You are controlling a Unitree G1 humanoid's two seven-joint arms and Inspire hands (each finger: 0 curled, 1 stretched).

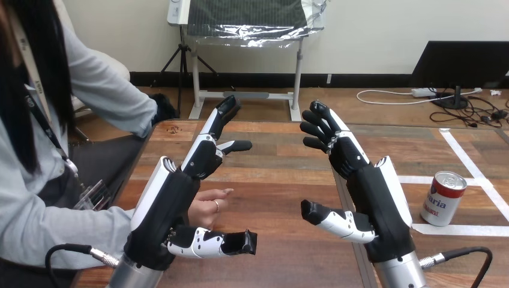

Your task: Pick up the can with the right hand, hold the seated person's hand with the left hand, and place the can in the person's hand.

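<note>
Right hand [375,192] is held up over the middle of the wooden table [282,180], fingers loosely spread and a bit bent, thumb stuck out sideways, nothing gripped. Same deal for the left hand [171,204], which is raised nearer the table's left edge with fingers straight and apart, also empty. The red-and-white can [443,198] is seen standing upright by the table's right edge on the white tape lines [414,179], near the right hand but untouched, while the person's hand [211,201] is laid on the table by the left edge, partly hidden behind the left hand, and contact between them can't be told.
</note>
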